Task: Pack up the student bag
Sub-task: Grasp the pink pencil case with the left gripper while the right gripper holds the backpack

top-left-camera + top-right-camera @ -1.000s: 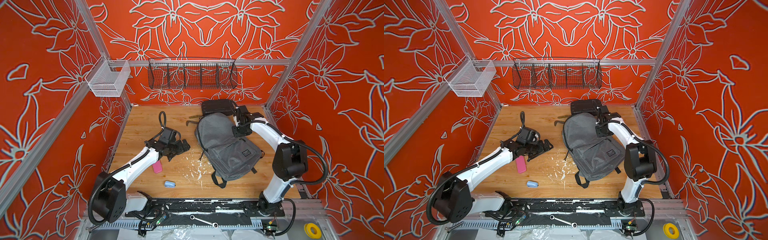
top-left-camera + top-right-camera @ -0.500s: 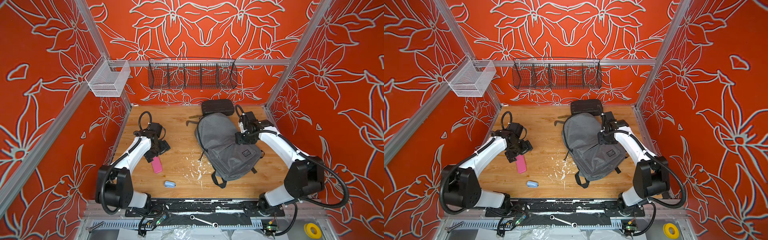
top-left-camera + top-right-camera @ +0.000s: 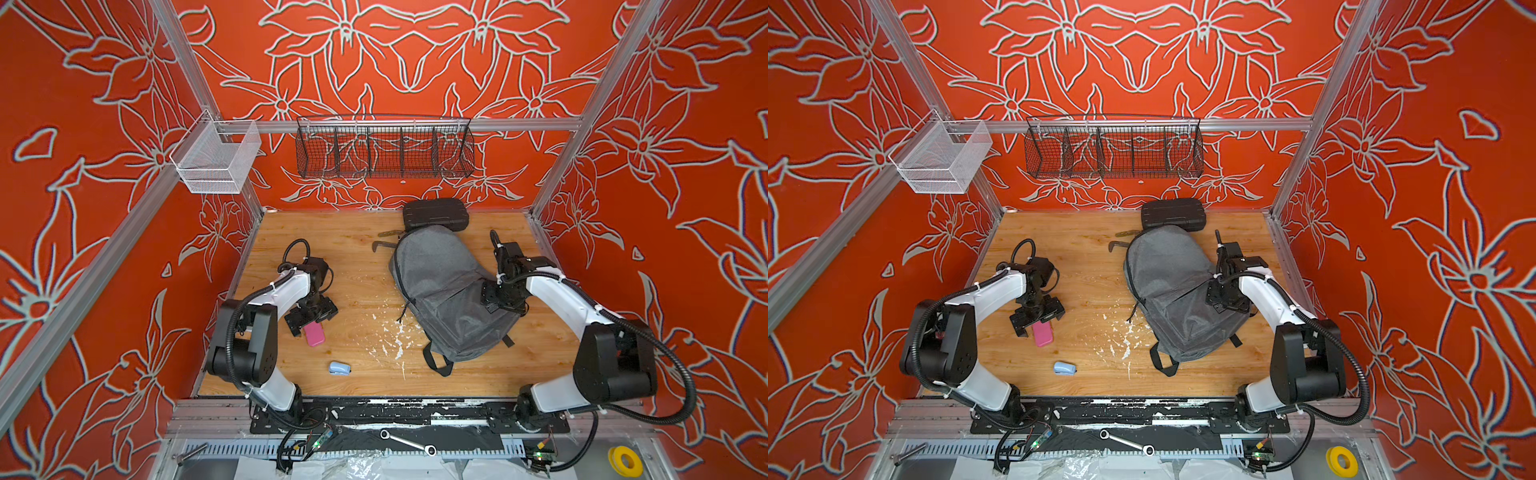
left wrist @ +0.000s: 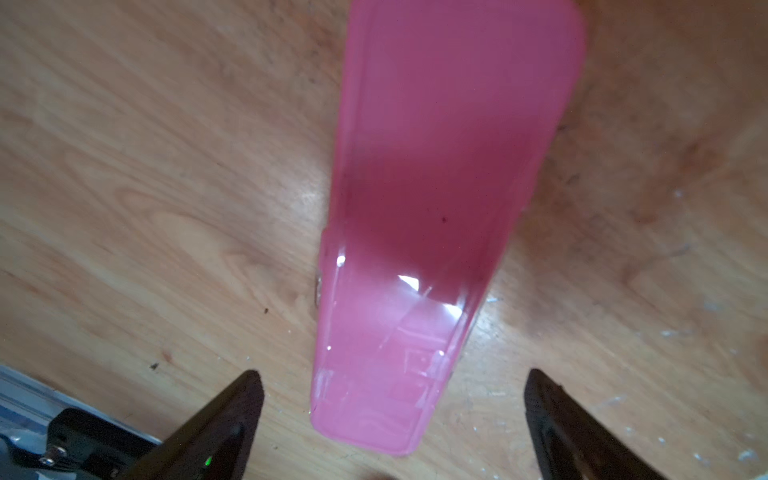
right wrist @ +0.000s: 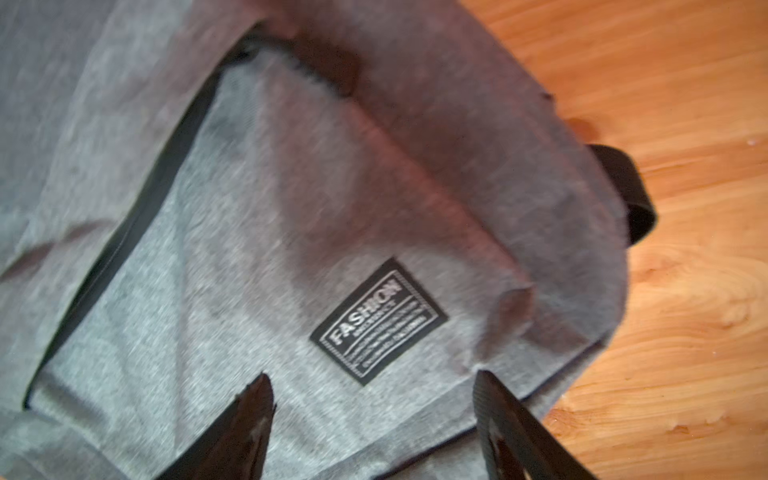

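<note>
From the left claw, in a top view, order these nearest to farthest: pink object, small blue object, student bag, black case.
1. Pink object, just beneath the left claw.
2. Small blue object, toward the front edge.
3. Student bag, across the middle.
4. Black case, at the back wall.

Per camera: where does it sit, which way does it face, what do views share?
Top views: high, looking down on the wooden table; both arms show.
Left wrist: on left arm, facing down at the pink case; left gripper tips show.
Right wrist: on right arm, facing down at the student bag; right gripper tips show.
Shared: both top views show case and bag too.
</note>
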Tool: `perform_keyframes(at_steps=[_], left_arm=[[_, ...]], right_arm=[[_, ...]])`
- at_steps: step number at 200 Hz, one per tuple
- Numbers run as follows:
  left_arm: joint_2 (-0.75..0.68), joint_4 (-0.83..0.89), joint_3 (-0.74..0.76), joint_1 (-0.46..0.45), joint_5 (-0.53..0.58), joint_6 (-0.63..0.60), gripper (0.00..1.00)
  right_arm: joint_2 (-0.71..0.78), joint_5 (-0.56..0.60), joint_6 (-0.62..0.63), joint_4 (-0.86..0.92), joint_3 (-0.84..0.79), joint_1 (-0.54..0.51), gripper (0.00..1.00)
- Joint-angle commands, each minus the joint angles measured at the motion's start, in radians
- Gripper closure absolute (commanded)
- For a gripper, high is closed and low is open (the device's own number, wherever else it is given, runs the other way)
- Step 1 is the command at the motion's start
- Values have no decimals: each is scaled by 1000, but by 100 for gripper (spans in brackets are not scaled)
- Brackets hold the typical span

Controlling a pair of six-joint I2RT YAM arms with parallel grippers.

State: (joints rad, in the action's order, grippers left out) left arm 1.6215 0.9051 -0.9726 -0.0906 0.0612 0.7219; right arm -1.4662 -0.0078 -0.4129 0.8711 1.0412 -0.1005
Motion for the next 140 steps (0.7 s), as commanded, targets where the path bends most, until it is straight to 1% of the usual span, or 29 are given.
perform_keyframes(at_steps=[1, 18, 34, 57, 77, 104, 120, 140], left_arm=[[31, -54, 31, 4, -27, -5, 7], [39, -90, 54, 5, -47, -13, 12], [37, -127, 76, 5, -63, -22, 18], [29, -182, 103, 3, -102, -45, 32], [11, -237, 127, -2, -150, -63, 43], [-11, -285, 135, -32, -183, -92, 55], [-6, -283, 114, -60, -189, -117, 57], [4, -262, 71, -116, -166, -151, 57]], right_arm=[[-28, 8, -18, -27, -29, 32, 20], [-103, 8, 8, -57, -12, 38, 18], [-172, 3, 49, -86, 19, 38, 18], [-241, 3, 146, -112, 73, 38, 18], [-286, 7, 245, -142, 126, 38, 21], [-349, -59, 360, -198, 189, 36, 27], [-393, -100, 446, -196, 235, 18, 30], [-404, -123, 538, -220, 258, 1, 29]])
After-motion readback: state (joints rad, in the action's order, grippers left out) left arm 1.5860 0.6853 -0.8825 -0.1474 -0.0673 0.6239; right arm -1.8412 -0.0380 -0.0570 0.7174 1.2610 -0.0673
